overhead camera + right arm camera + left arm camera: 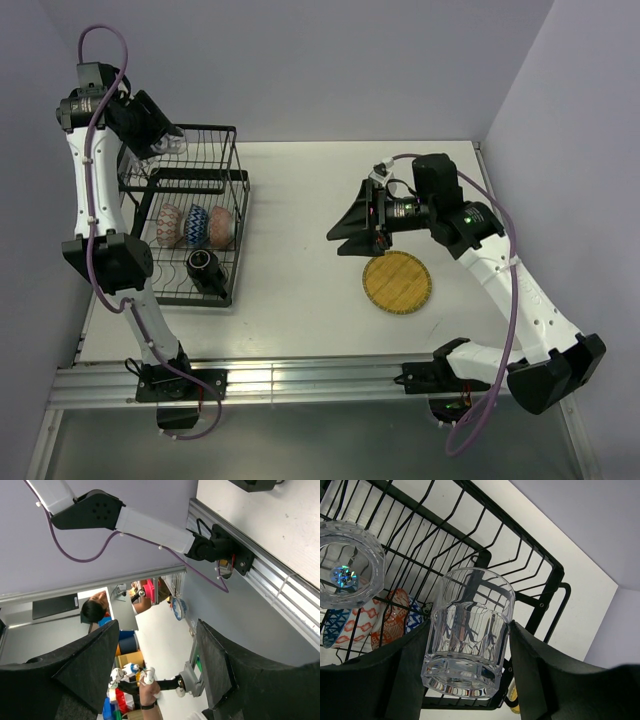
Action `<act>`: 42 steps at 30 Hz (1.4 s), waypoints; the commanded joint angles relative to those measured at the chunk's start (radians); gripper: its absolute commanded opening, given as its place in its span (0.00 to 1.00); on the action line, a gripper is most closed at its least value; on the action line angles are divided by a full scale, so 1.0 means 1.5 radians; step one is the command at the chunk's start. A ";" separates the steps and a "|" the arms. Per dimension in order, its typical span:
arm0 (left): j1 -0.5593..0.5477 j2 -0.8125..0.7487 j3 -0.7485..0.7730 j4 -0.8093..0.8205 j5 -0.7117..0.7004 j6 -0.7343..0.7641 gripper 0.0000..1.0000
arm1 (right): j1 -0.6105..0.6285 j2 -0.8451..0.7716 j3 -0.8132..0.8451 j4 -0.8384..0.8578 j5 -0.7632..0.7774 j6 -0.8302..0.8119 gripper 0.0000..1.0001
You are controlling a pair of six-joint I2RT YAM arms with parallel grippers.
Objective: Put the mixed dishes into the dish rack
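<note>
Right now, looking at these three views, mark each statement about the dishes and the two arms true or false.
1. The left fingers clamp a clear faceted glass. True.
2. The yellow round plate sits inside the black wire dish rack. False: it lies on the white table, right of the rack.
3. Three patterned bowls stand in the rack. True.
4. The right fingers grip the dark mug. False: they are open and empty; the mug sits in the rack.

The dish rack (195,225) stands at the left of the desk (300,200). In it, three bowls (196,226) stand in a row, with the mug (203,263) before them. The first glass (347,562) sits in the rack's upper basket (520,555), the second glass (467,630) above it. The plate (397,282) lies well right of the rack.
</note>
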 commanded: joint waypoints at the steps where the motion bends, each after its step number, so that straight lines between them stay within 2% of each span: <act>1: 0.004 -0.005 0.001 0.000 -0.018 -0.012 0.00 | -0.006 -0.016 -0.005 0.008 -0.015 -0.014 0.70; 10: 0.007 -0.003 0.009 -0.041 -0.063 0.008 0.00 | -0.008 -0.006 0.000 0.021 -0.012 -0.006 0.70; 13: 0.007 -0.004 -0.009 -0.036 -0.065 0.009 0.11 | -0.008 -0.004 0.002 0.022 -0.011 -0.005 0.70; 16: 0.008 -0.001 -0.014 -0.035 -0.072 0.010 0.11 | -0.009 -0.004 0.001 0.023 -0.011 -0.003 0.69; 19: 0.007 0.004 -0.019 -0.035 -0.078 0.011 0.19 | -0.013 -0.007 -0.005 0.026 -0.012 0.000 0.69; 23: 0.008 0.007 -0.026 -0.034 -0.095 0.012 0.42 | -0.016 -0.008 -0.008 0.030 -0.015 0.002 0.69; 25: 0.008 0.007 -0.030 -0.032 -0.095 0.013 0.49 | -0.016 -0.009 -0.010 0.034 -0.016 0.004 0.69; 26: 0.008 0.007 -0.030 -0.032 -0.098 0.015 0.67 | -0.017 -0.010 -0.011 0.035 -0.016 0.006 0.69; 27: 0.008 0.006 -0.033 -0.029 -0.097 0.016 0.74 | -0.017 -0.009 -0.012 0.037 -0.017 0.006 0.69; 29: 0.008 0.008 -0.030 -0.028 -0.097 0.016 0.79 | -0.017 -0.009 -0.015 0.041 -0.017 0.009 0.69; 32: 0.007 0.006 -0.022 -0.027 -0.100 0.017 0.82 | -0.017 -0.008 -0.016 0.045 -0.018 0.012 0.68; 33: 0.007 0.007 -0.020 -0.027 -0.101 0.017 0.85 | -0.017 -0.008 -0.017 0.046 -0.019 0.012 0.69; 35: 0.008 0.006 -0.018 -0.027 -0.104 0.017 0.99 | -0.017 -0.008 -0.017 0.048 -0.019 0.013 0.68; 42: 0.007 -0.009 -0.016 -0.022 -0.097 0.013 0.99 | -0.017 -0.006 -0.019 0.053 -0.020 0.017 0.68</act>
